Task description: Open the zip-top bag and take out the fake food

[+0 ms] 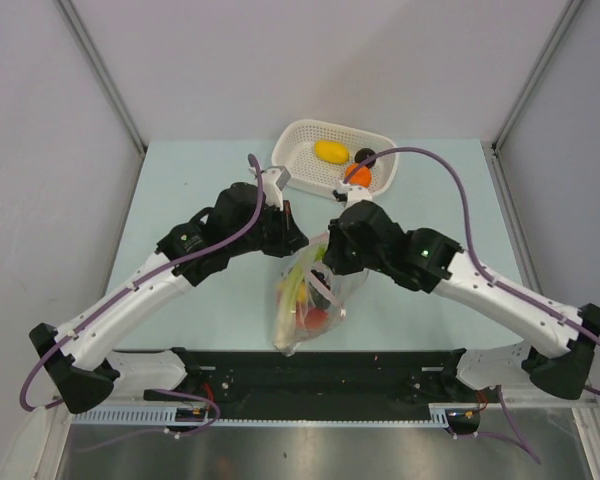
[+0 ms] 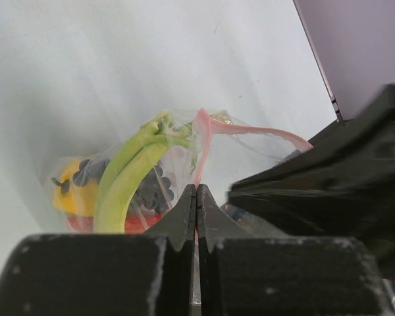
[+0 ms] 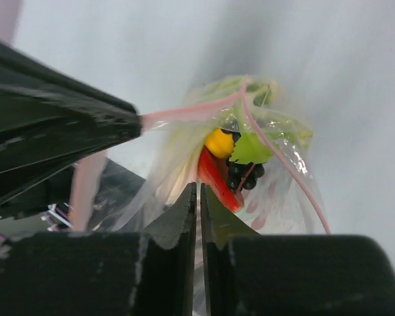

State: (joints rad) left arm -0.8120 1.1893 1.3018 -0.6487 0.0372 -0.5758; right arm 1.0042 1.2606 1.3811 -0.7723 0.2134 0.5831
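The zip-top bag [image 1: 288, 328] hangs between my two grippers above the table, its pink zip strip [image 2: 250, 130] pulled apart into an open mouth. My left gripper [image 1: 298, 240] is shut on one side of the strip [image 2: 196, 191]. My right gripper [image 1: 330, 252] is shut on the opposite bag wall [image 3: 198, 187]. Inside the bag lie fake food pieces: a long green stalk [image 2: 125, 181], a yellow piece [image 3: 218, 141], a red piece [image 3: 214, 174] and a dark grape bunch [image 3: 243, 176] with a green leaf. A yellow lemon [image 1: 329, 151], a dark round fruit [image 1: 364, 154] and an orange [image 1: 358, 174] lie in the basket.
The white perforated basket [image 1: 298, 150] stands at the back of the table, just behind both grippers. A black rail [image 1: 310, 375] runs along the table's near edge. Purple cables arch over each arm. Grey walls close in the left, right and back.
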